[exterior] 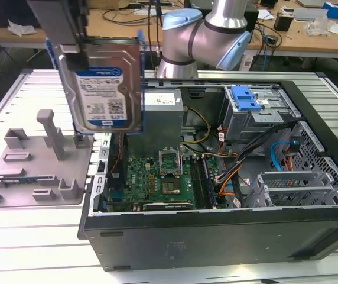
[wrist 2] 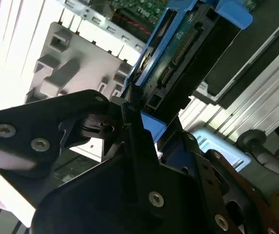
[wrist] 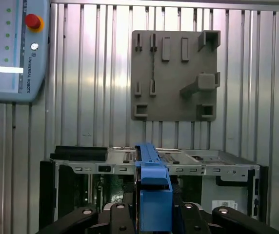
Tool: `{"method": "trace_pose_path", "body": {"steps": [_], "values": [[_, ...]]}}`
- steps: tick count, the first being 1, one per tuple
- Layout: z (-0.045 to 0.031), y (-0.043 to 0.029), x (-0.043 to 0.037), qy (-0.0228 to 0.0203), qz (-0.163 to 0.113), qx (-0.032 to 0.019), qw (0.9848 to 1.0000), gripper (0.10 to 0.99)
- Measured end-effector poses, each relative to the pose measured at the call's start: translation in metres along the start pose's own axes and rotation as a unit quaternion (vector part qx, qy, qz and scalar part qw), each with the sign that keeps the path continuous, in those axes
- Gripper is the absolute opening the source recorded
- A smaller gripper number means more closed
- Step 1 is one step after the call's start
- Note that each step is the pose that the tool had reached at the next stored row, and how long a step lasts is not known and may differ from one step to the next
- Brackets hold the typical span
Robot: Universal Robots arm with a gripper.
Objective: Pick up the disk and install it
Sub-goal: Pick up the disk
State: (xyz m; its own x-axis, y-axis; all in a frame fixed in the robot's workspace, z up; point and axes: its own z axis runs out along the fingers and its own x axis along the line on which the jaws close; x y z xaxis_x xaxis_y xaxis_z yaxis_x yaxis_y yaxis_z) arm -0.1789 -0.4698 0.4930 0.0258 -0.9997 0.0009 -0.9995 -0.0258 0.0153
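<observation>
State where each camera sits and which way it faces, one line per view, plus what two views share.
Exterior view: off the arm, above the open computer case, looking down across it; the arm holds the disk at the exterior view's left.
First wrist view: on the wrist, looking down on the grey stand and case; gripper visible, jaws shut on the disk.
Second wrist view: beside the gripper, looking along the clamped disk.
Shared: both wrist views show gripper, disk, stand.

A grey stand (exterior: 36, 163) with posts lies on the ribbed metal bench (exterior: 27, 236), toward the exterior view's left of an open computer case (exterior: 216, 231) showing its green motherboard (exterior: 157, 177).
</observation>
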Motion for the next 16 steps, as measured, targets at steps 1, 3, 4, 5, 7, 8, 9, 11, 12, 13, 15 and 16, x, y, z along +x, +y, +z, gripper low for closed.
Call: {"method": "trace_pose_path", "body": {"steps": [1,3,4,5,7,8,9,11,12,13,15,16], "values": [[0.0000,-0.0041,0.0022,0.0000,0.000,0.0000,1.0000,0.369],[-0.0002,-0.0156,0.0083,0.0000,0.000,-0.0001,1.0000,0.369],[-0.0003,-0.0240,0.0128,-0.0001,0.000,-0.0002,1.0000,0.369],[-0.0004,-0.0304,0.0163,-0.0001,0.000,-0.0003,1.0000,0.369],[-0.0008,-0.0519,0.0276,0.0000,0.000,-0.0006,1.0000,0.369],[-0.0008,-0.0583,0.0309,0.0000,0.000,-0.0007,1.0000,0.369],[-0.0010,-0.0671,0.0355,0.0000,0.000,-0.0008,1.0000,0.369],[-0.0012,-0.0781,0.0410,0.0000,0.000,-0.0010,1.0000,0.369],[-0.0013,-0.0890,0.0465,-0.0001,0.000,-0.0011,1.0000,0.369],[-0.0014,-0.0949,0.0494,-0.0001,0.000,-0.0011,1.0000,0.369],[-0.0016,-0.1080,0.0559,-0.0001,0.000,-0.0012,1.0000,0.369],[-0.0018,-0.1186,0.0608,0.0000,0.000,-0.0013,1.0000,0.369]]}}
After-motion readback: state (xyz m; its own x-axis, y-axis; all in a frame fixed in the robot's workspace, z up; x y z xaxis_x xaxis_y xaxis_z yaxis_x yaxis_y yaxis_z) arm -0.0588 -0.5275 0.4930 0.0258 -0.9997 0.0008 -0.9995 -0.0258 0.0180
